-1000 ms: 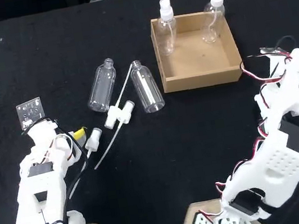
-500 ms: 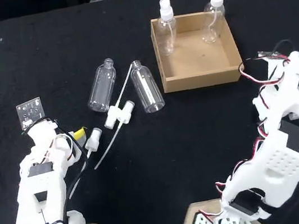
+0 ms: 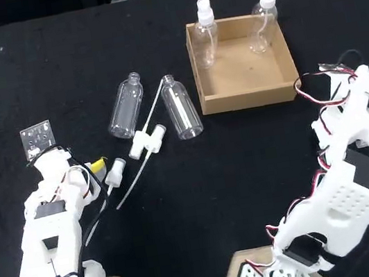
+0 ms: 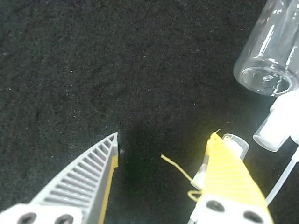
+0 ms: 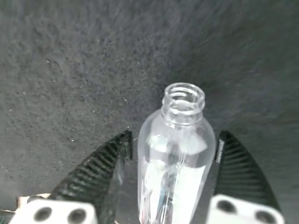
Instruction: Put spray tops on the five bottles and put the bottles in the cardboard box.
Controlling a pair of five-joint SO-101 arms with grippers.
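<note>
The right gripper point(image 5: 174, 136) is closing around an uncapped bottle point(image 5: 180, 144) near the cardboard box's point(image 3: 248, 97) front right corner. The left gripper point(image 4: 165, 135) gapes wide beside a loose spray top point(image 3: 115, 172), well left of the box, which holds two capped bottles point(image 3: 204, 33).

The high camera looks steeply down on the table point(image 3: 246, 171) from the side opposite the cardboard box point(image 3: 248, 97). Both wrist cameras hang close above the table; the left one shares a lying bottle point(image 4: 266, 60) (left of the box) with the high view.

Even light, soft shadows — bottle point(image 5: 175, 154) glinting
</note>
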